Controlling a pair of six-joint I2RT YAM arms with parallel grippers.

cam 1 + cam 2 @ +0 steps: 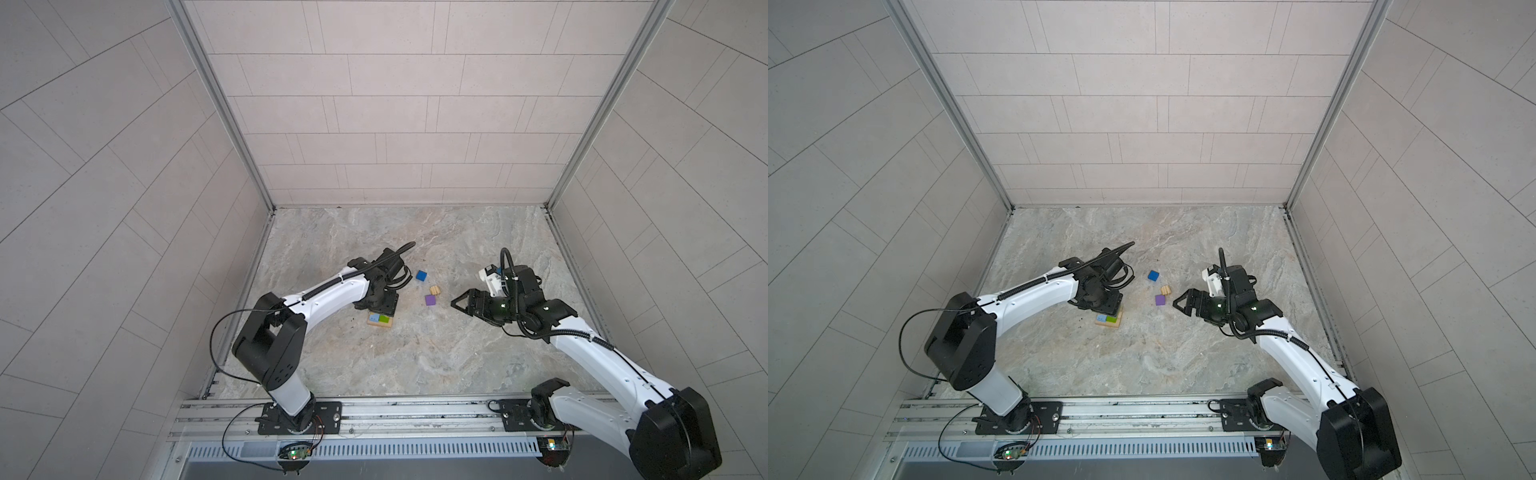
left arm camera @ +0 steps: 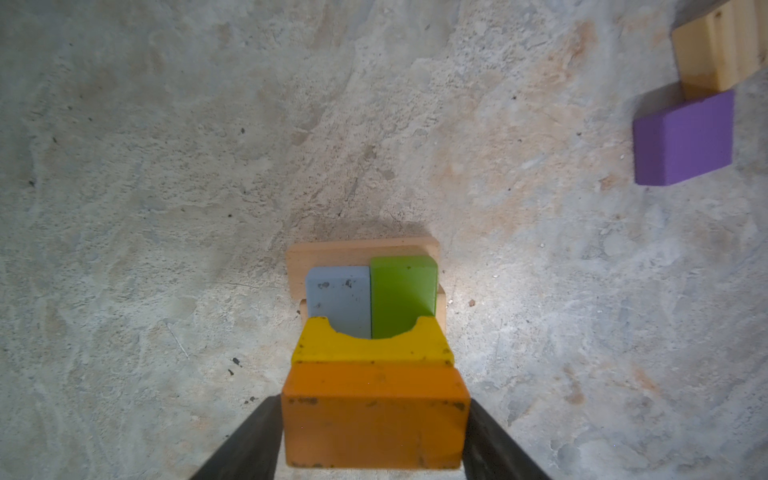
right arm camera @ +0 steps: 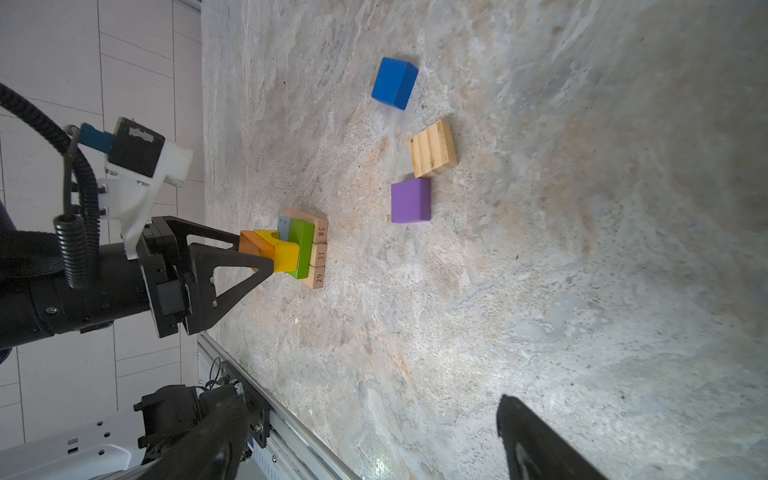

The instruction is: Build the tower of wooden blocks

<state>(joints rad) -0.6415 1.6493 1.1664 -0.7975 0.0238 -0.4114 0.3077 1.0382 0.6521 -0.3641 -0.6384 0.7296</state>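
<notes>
**Left gripper point(image 3: 257, 251) astride the orange bar point(image 2: 374, 419) at the top of the tower point(image 1: 1109, 320)**

The left gripper points straight down, its fingers half spread and close against the two ends of the orange bar. Whether they pinch it or only stand beside it, I cannot tell. The right gripper point(image 1: 459, 298) is spread wide and holds nothing, lying low over the tabletop point(image 1: 415, 365) with its tips pointing at the loose blocks.

In both top views the left wrist covers most of the tower; only a corner of light-blue, green and tan shows. The orange bar hides part of the yellow block point(image 2: 370, 347), and I cannot tell whether it rests on that block or beside it. The right wrist view cuts off part of both right fingers.

The tower stands directly under the left gripper, left of mid-tabletop: tan bars point(image 3: 320, 253) at the base, then the light-blue bar point(image 2: 338, 297) and green bar point(image 2: 401, 291) side by side, yellow and orange above. Between the grippers lie the dark-blue cube point(image 1: 421, 275), a tan block point(image 1: 434, 289) and the purple cube point(image 1: 430, 300), the purple one near the right gripper's tips but apart from them.
</notes>
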